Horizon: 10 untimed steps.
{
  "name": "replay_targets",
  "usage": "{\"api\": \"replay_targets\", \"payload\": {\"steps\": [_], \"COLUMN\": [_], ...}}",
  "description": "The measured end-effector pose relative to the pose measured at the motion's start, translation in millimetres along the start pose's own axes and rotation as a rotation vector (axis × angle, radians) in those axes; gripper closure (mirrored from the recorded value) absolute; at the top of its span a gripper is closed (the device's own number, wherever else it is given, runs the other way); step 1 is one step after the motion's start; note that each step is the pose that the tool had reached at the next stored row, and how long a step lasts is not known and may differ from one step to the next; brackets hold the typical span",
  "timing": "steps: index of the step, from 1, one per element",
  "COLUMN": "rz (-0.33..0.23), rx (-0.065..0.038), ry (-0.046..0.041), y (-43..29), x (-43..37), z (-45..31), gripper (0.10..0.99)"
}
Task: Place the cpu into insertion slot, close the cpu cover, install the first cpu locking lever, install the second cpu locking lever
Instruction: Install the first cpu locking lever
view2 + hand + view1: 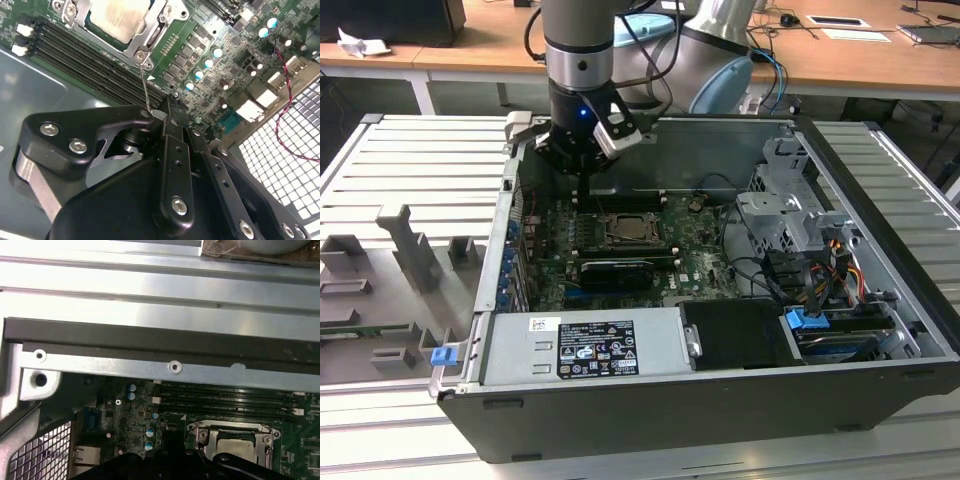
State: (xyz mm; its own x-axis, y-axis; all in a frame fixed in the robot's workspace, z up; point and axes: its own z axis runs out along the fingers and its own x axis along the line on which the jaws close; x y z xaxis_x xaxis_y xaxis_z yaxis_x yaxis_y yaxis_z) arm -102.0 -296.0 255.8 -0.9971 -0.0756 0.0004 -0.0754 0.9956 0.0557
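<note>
The cpu point(116, 16), dull silver, lies in the insertion slot point(200, 437) on the green board; in the exterior view the cpu point(632, 231) sits mid-case. The cpu cover point(150, 37), a silvery frame, lies flat around the chip. From the slot's corner a thin wire locking lever point(144, 85) rises to my gripper point(159, 111), whose black fingers point(172, 145) are shut beside its free end. In the exterior view my gripper point(582, 192) hangs just to the left of the slot, close over the board.
Long black memory slots point(85, 60) run beside the socket. The case's metal wall point(150, 340) is close behind. A perforated rear panel point(280, 165) and red-black wires point(287, 85) lie nearby. A power supply point(585, 345) and drive cage point(785, 215) fill the case's front and right.
</note>
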Motion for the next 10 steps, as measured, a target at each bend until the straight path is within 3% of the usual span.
{"api": "replay_targets", "payload": {"steps": [7, 10], "rz": [0.0, 0.0], "rx": [0.001, 0.001], "ry": [0.0003, 0.0003], "y": [-0.6, -1.8], "x": [-13.1, -28.6], "z": [0.9, 1.3], "gripper": [0.98, 0.98]}}
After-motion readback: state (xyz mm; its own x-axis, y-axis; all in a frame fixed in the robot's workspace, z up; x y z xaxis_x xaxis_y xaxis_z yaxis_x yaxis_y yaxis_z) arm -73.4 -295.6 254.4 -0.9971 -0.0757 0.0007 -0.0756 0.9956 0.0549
